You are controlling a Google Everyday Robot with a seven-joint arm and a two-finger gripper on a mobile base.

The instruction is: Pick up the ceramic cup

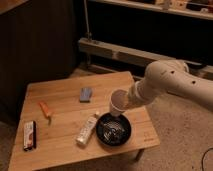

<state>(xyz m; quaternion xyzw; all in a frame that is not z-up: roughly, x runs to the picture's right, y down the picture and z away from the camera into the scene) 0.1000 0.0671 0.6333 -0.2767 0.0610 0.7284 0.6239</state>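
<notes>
The ceramic cup (118, 101) is off the table (65, 152) — it hangs in the air tipped on its side, its wide round mouth turned toward the camera, just above the far rim of the black plate (113, 130) and clear of it. The gripper (127, 102) sits right behind the cup at the end of the white arm (167, 82), which reaches in from the right; it appears clamped on the cup from the back, though the cup itself hides the exact contact. With the cup held aloft, the pick looks essentially done. As for handling, a small glazed cup like this is probably light but rigid, slick and breakable, so a pinch over the rim wall, one finger inside and one outside, seems the surest hold, and a loose squeeze could let it slide. A drop from here would likely land on the plate and chip one or both. A white slim bottle (86, 130) lies on its side touching the plate's left edge; farther left sit a blue-grey block (86, 94), a small orange item (45, 109), and a dark flat bar (29, 135) near the table's left edge — all well apart from the cup
</notes>
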